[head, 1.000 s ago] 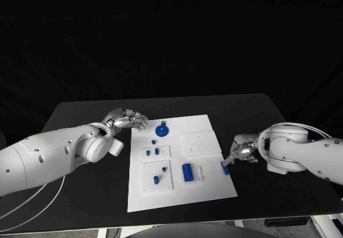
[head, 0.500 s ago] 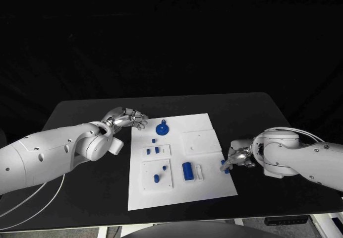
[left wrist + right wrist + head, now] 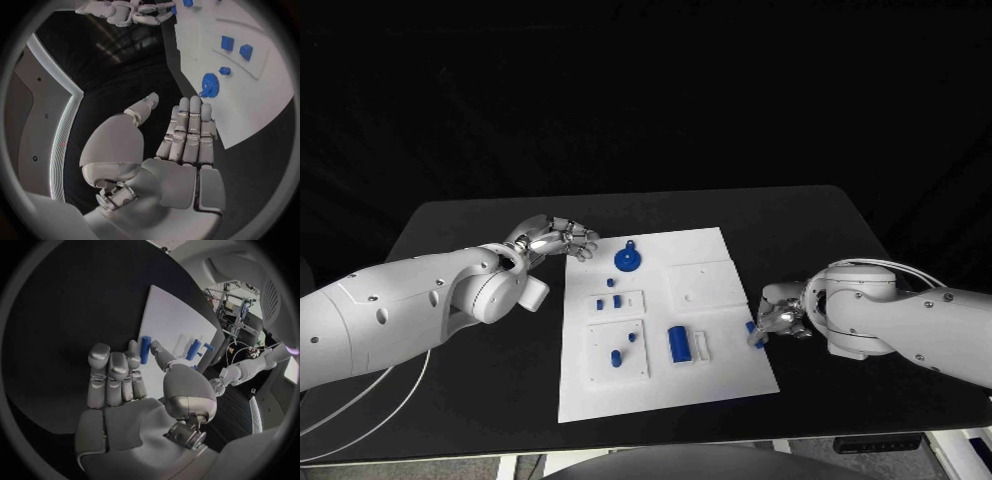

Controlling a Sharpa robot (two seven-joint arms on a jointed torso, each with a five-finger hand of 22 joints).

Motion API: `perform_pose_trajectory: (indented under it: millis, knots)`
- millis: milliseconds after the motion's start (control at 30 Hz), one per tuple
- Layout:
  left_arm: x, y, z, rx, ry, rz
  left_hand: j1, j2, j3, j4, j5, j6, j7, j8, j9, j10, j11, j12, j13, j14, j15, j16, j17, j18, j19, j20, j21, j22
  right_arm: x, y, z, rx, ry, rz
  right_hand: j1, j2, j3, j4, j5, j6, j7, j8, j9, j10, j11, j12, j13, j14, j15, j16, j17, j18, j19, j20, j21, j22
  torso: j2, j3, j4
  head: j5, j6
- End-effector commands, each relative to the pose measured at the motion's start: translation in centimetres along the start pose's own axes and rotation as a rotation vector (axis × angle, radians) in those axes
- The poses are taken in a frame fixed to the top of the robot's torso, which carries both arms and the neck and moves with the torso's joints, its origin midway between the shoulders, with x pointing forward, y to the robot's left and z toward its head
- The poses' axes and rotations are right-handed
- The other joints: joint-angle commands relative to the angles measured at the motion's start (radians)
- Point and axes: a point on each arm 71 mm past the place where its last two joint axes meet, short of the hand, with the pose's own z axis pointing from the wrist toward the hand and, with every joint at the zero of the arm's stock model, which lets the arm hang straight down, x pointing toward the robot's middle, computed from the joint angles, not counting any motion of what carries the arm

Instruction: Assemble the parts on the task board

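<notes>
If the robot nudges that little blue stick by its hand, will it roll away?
Probably a little. The blue stick, between the right hand's open fingers, looks round and slim, so it may roll on the flat task board. It looks stiff, not bendy, since it lies straight on the board. Being so small, it is likely light.

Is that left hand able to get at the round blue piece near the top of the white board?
Probably yes: the left hand is empty, just beside the round blue piece, with nothing between.
</notes>
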Motion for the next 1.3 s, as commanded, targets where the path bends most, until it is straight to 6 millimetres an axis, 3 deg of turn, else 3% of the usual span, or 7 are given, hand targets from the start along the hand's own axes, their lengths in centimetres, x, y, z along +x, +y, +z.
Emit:
perform_pose_trajectory:
  millis: [33, 300, 367, 833, 1033, 1300]
  knots:
    - [0.1, -0.1, 0.0, 0.004, 0.016, -0.007, -0.008, -0.002, 0.001, 0.006, -0.002, -0.009, 0.0, 0.006, -0.001, -0.006, -0.003, 0.001, -0.001, 0.005, 0.004, -0.005, 0.001, 0.02, -0.002, 0.005, -0.006, 0.002, 0.1, -0.3, 0.1, 0.019, -0.007, -0.012, 0.023, -0.002, 0.044, 0.01, -0.001, 0.007, 0.001, -0.003, -0.005, 0.009, 0.0, -0.006, 0.001, 0.008, -0.003, -0.004, 0.002, 0.054, 0.001, 0.008, 0.003, 0.005, 0.0, -0.0003, -0.0006, 0.0, -0.002]
    - [0.2, -0.1, 0.0, 0.003, 0.023, -0.008, -0.008, -0.002, 0.001, 0.006, -0.002, -0.01, 0.0, 0.006, -0.001, -0.006, -0.003, 0.001, -0.001, 0.005, 0.004, -0.006, 0.002, 0.02, -0.002, 0.005, -0.006, 0.002, 0.1, -0.3, 0.1, 0.017, -0.002, -0.014, 0.067, -0.026, 0.239, 0.075, -0.002, 0.016, 0.001, -0.004, -0.005, 0.017, 0.002, -0.008, 0.003, 0.012, 0.0, -0.007, 0.003, 0.054, 0.006, 0.02, 0.008, 0.006, -0.001, 0.0005, -0.0005, 0.0, -0.005]
    - [0.3, -0.1, 0.0, 0.002, 0.025, -0.008, -0.008, -0.001, 0.001, 0.007, -0.002, -0.01, 0.0, 0.006, -0.001, -0.006, -0.003, 0.001, -0.001, 0.005, 0.004, -0.006, 0.002, 0.02, -0.002, 0.005, -0.006, 0.002, 0.1, -0.3, 0.1, 0.017, -0.004, -0.013, 0.069, -0.04, 0.327, 0.097, 0.002, 0.021, 0.002, -0.004, -0.006, 0.021, 0.002, -0.009, 0.003, 0.014, 0.002, -0.007, 0.004, 0.054, 0.006, 0.026, 0.011, 0.008, -0.001, 0.0003, 0.0, -0.001, -0.003]
    - [0.1, 0.0, 0.0, -0.003, 0.022, -0.004, -0.009, -0.001, 0.0, 0.008, -0.003, -0.01, 0.0, 0.007, -0.002, -0.006, -0.003, 0.001, -0.002, 0.005, 0.004, -0.007, 0.003, 0.02, -0.002, 0.005, -0.007, 0.003, -0.9, -1.6, -0.4, 0.047, -0.044, 0.034, 0.02, -0.056, 0.345, 0.116, -0.002, 0.032, -0.001, -0.002, -0.009, 0.028, -0.001, -0.012, 0.002, 0.014, 0.001, -0.01, 0.003, 0.054, 0.007, 0.031, 0.016, 0.01, 0.0, -0.0006, -0.0003, 0.0, 0.006]
    - [0.2, 0.0, 0.1, -0.003, 0.026, -0.005, -0.014, 0.001, 0.0, 0.013, -0.002, -0.01, 0.0, 0.007, -0.002, -0.006, -0.003, 0.001, -0.002, 0.006, 0.004, -0.009, 0.005, 0.02, -0.002, 0.005, -0.008, 0.004, -2.8, -1.5, -1.3, 0.052, -0.101, 0.032, 0.014, -0.054, 0.347, 0.119, -0.001, 0.035, -0.002, -0.001, -0.01, 0.03, -0.002, -0.012, 0.002, 0.015, 0.0, -0.01, 0.004, 0.054, 0.007, 0.03, 0.017, 0.01, 0.0, 0.0002, -0.0007, 0.017, -0.001]
    - [0.1, 0.0, 0.1, -0.006, 0.024, -0.004, -0.014, 0.0, -0.001, 0.014, -0.003, -0.01, 0.0, 0.008, -0.002, -0.006, -0.003, 0.001, -0.002, 0.005, 0.004, -0.01, 0.006, 0.02, -0.002, 0.005, -0.008, 0.005, -3.2, 1.1, -2.3, -0.024, -0.132, 0.041, 0.011, -0.054, 0.351, 0.118, -0.001, 0.038, -0.003, 0.0, -0.011, 0.033, -0.003, -0.012, 0.002, 0.016, -0.001, -0.009, 0.004, 0.054, 0.009, 0.029, 0.018, 0.011, 0.0, 0.0001, -0.0013, 0.017, -0.002]
